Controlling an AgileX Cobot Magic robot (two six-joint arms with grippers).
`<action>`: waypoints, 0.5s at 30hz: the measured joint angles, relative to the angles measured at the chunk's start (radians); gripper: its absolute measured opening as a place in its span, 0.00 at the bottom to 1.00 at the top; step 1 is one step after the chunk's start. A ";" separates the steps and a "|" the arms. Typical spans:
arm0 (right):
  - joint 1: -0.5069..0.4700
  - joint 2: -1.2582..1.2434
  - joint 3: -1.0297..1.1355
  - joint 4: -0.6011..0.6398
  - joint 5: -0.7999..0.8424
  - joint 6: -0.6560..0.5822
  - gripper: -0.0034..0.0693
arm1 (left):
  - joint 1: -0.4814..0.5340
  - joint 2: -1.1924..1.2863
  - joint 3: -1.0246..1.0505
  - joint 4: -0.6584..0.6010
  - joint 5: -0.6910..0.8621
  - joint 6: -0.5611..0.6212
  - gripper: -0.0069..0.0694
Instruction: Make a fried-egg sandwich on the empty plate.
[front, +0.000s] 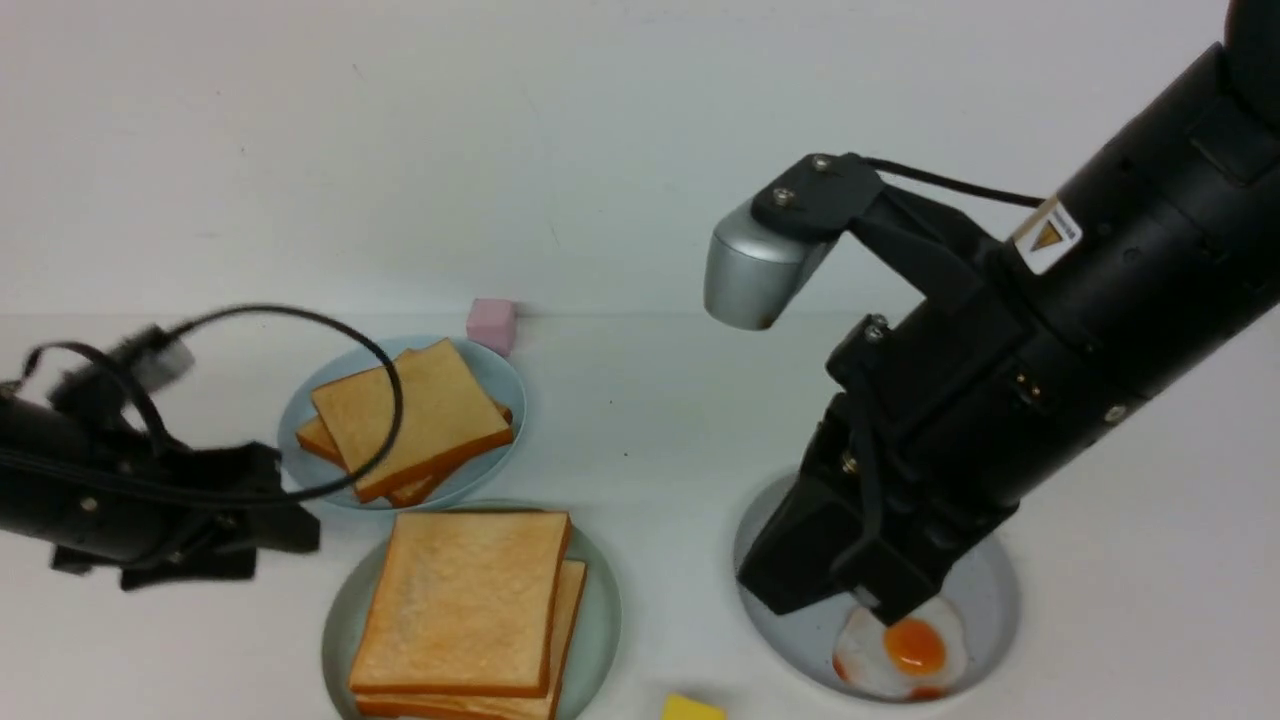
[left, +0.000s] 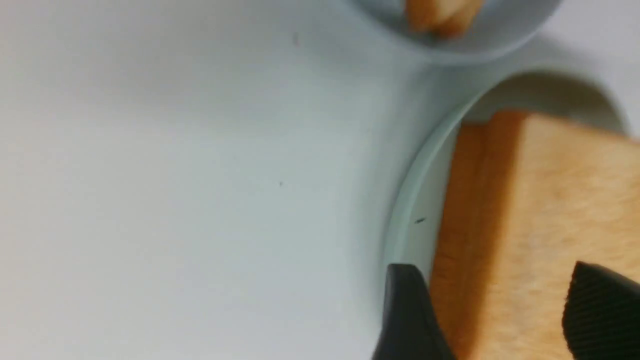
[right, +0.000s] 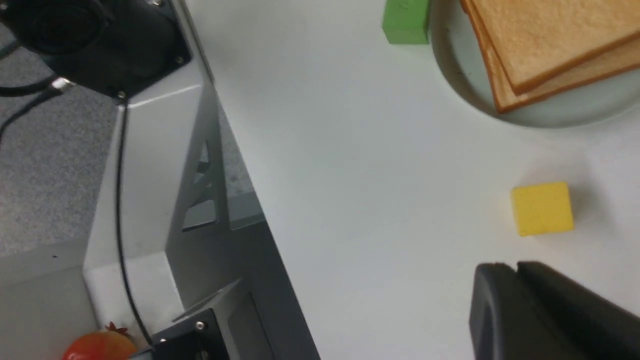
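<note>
Pale mint plate (front: 603, 625), two stacked golden toast slices (front: 465, 600)

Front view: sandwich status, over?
Left hand open by the toast stack on the mint plate. Right hand shut, high above the fried egg on the grey plate. Stack holds no egg. Yellow cube lies between plates.

The front view looks forward and down from the near side onto the table (front: 660, 400), the wall (front: 500, 150) at the far edge; it stands well back; the left wrist view sits very close over the table, facing the left rim of the mint-green plate (left: 400, 220) and its toast stack (left: 550, 210); the right wrist view looks leftward and back to the near edge and the robot's frame (right: 150, 150); all three share that plate and stack; the yellow block (right: 542, 207) shows in the front and right wrist views.
</note>
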 joint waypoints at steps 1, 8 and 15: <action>-0.012 0.000 0.000 -0.021 -0.008 0.025 0.15 | 0.000 -0.033 0.000 0.008 0.001 -0.019 0.61; -0.187 -0.009 0.049 -0.078 -0.142 0.182 0.15 | -0.183 -0.285 0.000 -0.005 0.006 -0.074 0.25; -0.252 -0.136 0.327 -0.100 -0.365 0.227 0.07 | -0.487 -0.360 0.015 0.094 -0.002 -0.147 0.07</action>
